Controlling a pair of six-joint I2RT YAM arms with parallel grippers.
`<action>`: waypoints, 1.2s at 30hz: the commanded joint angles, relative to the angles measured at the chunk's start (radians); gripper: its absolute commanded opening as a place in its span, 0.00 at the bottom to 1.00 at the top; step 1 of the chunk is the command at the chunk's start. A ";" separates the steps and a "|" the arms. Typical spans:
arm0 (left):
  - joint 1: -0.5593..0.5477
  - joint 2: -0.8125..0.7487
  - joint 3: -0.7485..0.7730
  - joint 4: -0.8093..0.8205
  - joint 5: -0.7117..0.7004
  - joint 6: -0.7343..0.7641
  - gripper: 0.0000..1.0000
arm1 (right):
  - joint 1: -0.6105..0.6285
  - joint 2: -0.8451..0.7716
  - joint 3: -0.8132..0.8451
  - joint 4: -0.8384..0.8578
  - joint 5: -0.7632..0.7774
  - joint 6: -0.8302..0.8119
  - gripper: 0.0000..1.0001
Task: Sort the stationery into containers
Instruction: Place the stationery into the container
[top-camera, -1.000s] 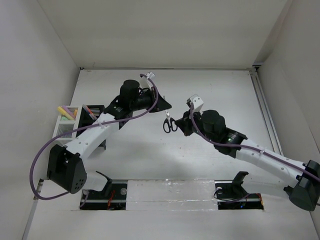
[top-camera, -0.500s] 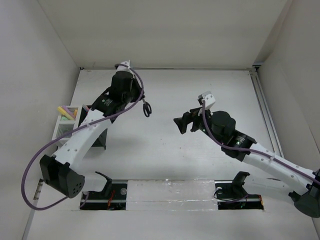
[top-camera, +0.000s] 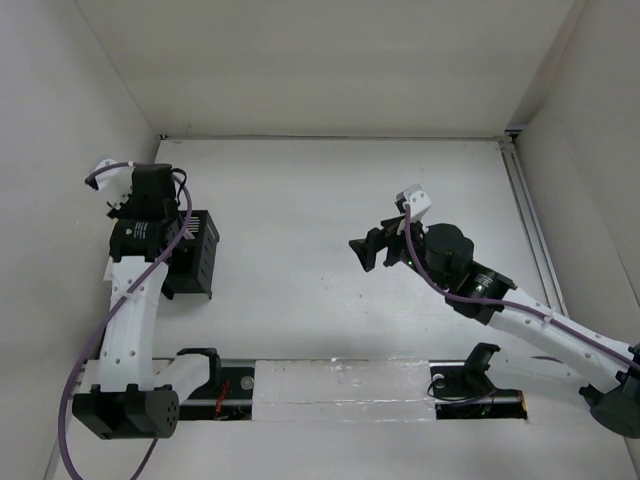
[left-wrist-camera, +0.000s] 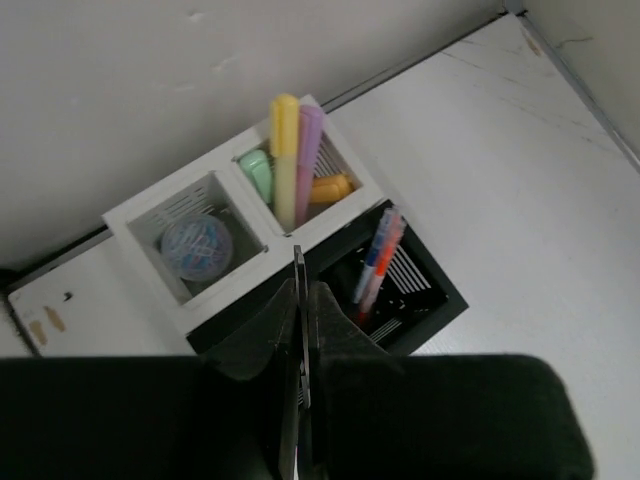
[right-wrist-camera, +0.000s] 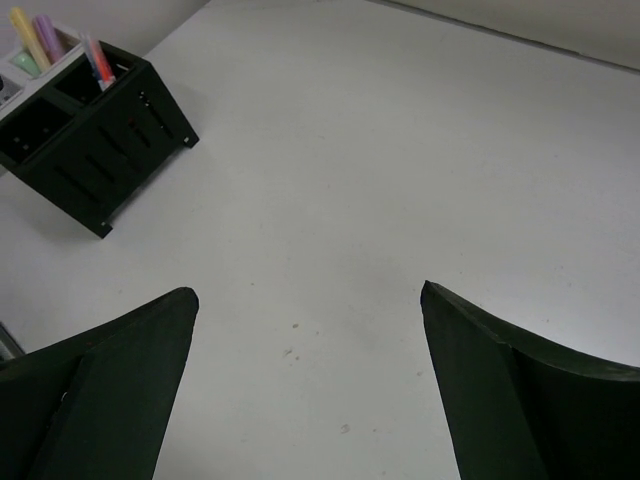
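My left gripper (left-wrist-camera: 300, 288) is shut on the scissors, whose thin metal blade (left-wrist-camera: 298, 262) sticks out past its fingers. It hangs above the containers at the table's left edge. The white organiser (left-wrist-camera: 225, 175) holds a round grey-blue tub (left-wrist-camera: 197, 247) in one compartment and yellow, pink, green and orange highlighters (left-wrist-camera: 285, 160) in the other. The black slatted holder (left-wrist-camera: 425, 290) (top-camera: 195, 255) has red and blue pens (left-wrist-camera: 380, 262) in it. From above, the left gripper (top-camera: 150, 215) covers the organiser. My right gripper (right-wrist-camera: 310, 300) (top-camera: 362, 250) is open over bare table, holding nothing.
The enclosure's left wall (top-camera: 70, 150) stands close behind the containers. A rail (top-camera: 525, 210) runs along the table's right side. The black holder (right-wrist-camera: 95, 150) also shows at the far left of the right wrist view.
The scissors went from the right gripper to the left. The left arm swung them left to above the containers. The right gripper opened and drew back slightly.
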 joint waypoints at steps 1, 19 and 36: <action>0.003 -0.028 -0.041 -0.073 -0.138 -0.083 0.00 | 0.005 -0.018 -0.012 0.030 -0.053 -0.021 0.99; 0.003 -0.080 -0.212 0.156 -0.093 0.052 0.00 | 0.005 -0.050 -0.051 0.049 -0.168 -0.012 0.99; 0.003 0.018 -0.192 0.121 -0.207 -0.032 0.01 | 0.005 -0.041 -0.051 0.067 -0.205 -0.012 0.99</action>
